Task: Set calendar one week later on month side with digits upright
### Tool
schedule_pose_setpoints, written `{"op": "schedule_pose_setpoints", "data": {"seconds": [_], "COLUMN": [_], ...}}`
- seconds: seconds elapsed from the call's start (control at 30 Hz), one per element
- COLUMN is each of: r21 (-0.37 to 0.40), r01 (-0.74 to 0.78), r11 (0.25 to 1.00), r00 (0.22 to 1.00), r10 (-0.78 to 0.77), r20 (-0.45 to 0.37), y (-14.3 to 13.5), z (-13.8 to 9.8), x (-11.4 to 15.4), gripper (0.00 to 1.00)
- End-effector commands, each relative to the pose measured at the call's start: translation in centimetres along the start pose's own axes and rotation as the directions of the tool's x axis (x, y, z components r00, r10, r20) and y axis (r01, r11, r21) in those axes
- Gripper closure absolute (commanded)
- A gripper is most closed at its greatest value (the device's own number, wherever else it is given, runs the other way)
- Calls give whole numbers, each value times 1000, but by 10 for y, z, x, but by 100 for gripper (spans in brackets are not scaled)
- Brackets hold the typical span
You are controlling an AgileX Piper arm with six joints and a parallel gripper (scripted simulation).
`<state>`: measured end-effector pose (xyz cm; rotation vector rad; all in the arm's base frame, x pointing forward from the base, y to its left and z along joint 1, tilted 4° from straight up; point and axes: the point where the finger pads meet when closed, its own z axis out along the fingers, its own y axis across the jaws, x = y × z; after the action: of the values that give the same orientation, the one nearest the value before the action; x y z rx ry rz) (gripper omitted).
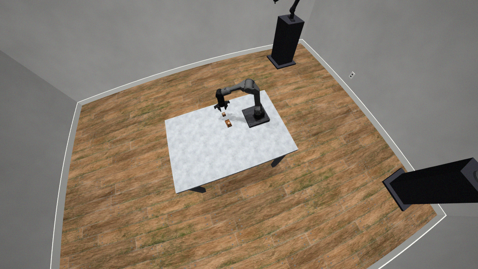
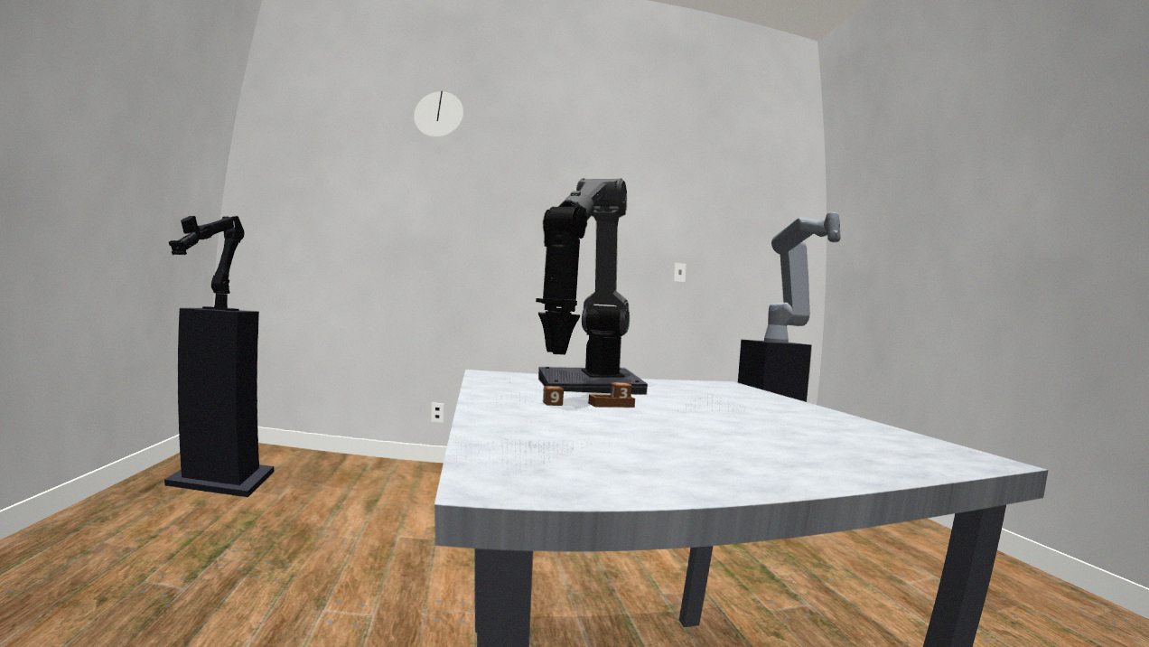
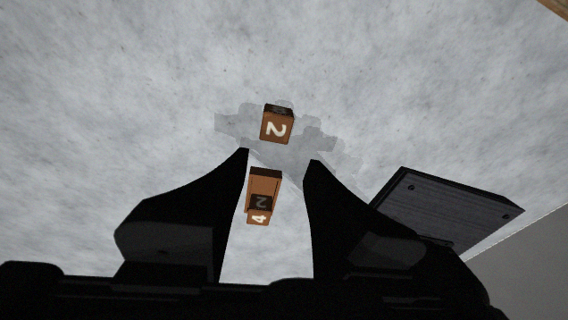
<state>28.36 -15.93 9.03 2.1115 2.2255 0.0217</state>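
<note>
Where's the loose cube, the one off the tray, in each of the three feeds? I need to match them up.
Top: loose cube on the table, below the gripper.
Exterior: left of the tray, cube showing a 9.
Wrist: cube above the fingertips, showing a 2.
Shared landmark: the arm's base plate.

Table [image 2: 723, 457]: pale grey mottled top, dark legs, stands on wood floor [image 2: 241, 562]. Arm base plate [image 1: 249, 124] sits near far edge. Tray [image 2: 601, 400] lies flat just in front of base plate, one cube in it, face reads 3. Loose cube [image 2: 552, 395] on tabletop left of tray, apart, face reads 9.
</note>
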Motion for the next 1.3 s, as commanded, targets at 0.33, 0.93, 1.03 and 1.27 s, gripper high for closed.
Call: {"op": "schedule_pose_setpoints", "data": {"seconds": [0.33,0.93,1.03,1.27], "r21": [2,2,2,2], "r01": [0,0,0,0], "r11": [1000,1000,1000,1000], "r00": [1000,1000,1000,1000], "r10": [0,0,0,0], "r20": [-2,-2,-2,-1], "y": [0,0,0,0], "z": [4,23,28,36], "x": [1,0,0,0], "gripper": [41,41,41,41]}}
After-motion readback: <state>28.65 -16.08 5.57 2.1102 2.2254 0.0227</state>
